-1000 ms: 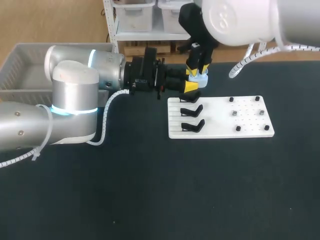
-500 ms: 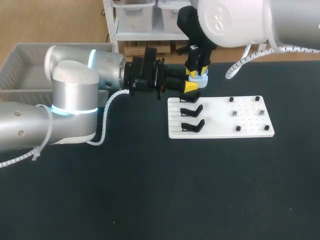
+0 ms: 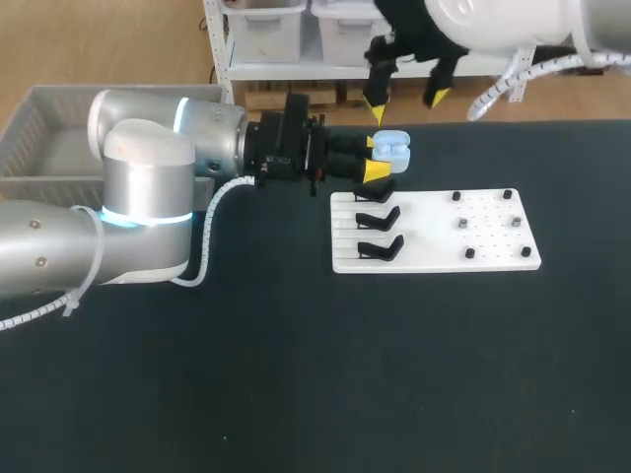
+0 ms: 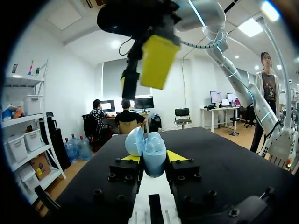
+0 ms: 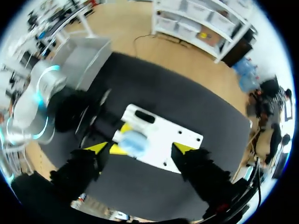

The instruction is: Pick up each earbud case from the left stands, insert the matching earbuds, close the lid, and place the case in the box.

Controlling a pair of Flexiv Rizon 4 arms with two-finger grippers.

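Your left arm lies level, left jaws pinching one open pale-blue earbud case (image 3: 391,148); right jaws spread above it; three black stands (image 3: 379,218) beside left jaws.

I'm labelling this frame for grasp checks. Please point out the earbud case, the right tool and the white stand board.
earbud case (image 3: 391,148): head view, on its light blue body.
right tool (image 3: 405,101): head view, midway between its yellow tips.
white stand board (image 3: 493,241): head view, on a bare patch.
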